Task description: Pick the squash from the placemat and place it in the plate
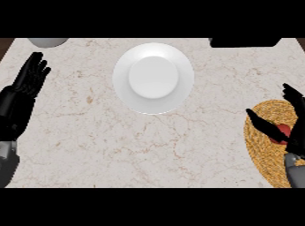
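Observation:
A white plate [153, 77] lies at the counter's far middle with nothing on it. At the right edge a round woven straw placemat [267, 148] carries a small reddish squash [283, 130], mostly hidden. My right hand [299, 126] hovers over it, open, thumb on the left of the squash and fingers pointing up on its right. My left hand [25, 84] rests open at the left edge, fingers up, far from the plate and the mat.
A grey rounded object [48, 42] sits at the far left edge of the marble counter [96, 141]. A black object [245, 42] sits at the far right edge. Dark wood shows beyond the counter's corners.

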Robot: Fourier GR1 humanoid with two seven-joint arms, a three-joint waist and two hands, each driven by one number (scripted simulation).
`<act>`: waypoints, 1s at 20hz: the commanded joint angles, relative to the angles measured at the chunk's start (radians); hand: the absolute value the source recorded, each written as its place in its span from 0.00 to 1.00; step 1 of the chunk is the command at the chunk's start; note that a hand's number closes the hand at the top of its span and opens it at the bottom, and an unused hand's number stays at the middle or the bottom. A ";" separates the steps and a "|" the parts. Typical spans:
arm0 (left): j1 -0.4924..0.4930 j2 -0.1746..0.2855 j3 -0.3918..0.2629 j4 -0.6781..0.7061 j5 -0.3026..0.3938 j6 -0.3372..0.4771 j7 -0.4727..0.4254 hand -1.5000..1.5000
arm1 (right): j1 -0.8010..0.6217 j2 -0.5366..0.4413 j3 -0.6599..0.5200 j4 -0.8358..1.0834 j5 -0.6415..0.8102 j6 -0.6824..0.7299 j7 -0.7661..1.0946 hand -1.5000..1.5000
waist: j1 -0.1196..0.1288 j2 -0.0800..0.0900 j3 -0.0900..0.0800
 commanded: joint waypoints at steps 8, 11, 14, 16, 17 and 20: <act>0.002 -0.014 0.009 -0.018 -0.015 -0.037 0.027 0.50 | 0.118 -0.309 -0.014 -0.236 0.231 0.038 0.488 0.00 | 0.005 -0.008 -0.007; -0.004 -0.018 0.018 0.023 -0.030 -0.023 0.010 0.50 | 0.151 -0.398 0.011 -0.257 0.254 0.157 0.680 0.00 | -0.006 -0.006 -0.012; -0.036 -0.017 0.018 -0.004 -0.013 -0.033 0.041 0.50 | 0.148 -0.473 0.048 -0.254 0.245 0.312 0.853 0.00 | 0.012 -0.003 -0.010; -0.034 -0.020 0.024 0.006 -0.022 -0.025 0.027 0.50 | 0.175 -0.523 0.076 -0.343 0.229 0.407 0.969 0.00 | -0.003 -0.008 -0.010; -0.054 -0.025 0.023 0.048 -0.029 -0.031 0.013 0.50 | 0.141 -0.561 0.075 -0.365 0.205 0.474 1.025 0.00 | -0.004 -0.003 -0.011; -0.064 -0.015 0.027 0.028 -0.004 -0.061 0.040 0.50 | 0.113 -0.572 0.100 -0.428 0.113 0.607 1.183 0.00 | 0.012 -0.004 -0.007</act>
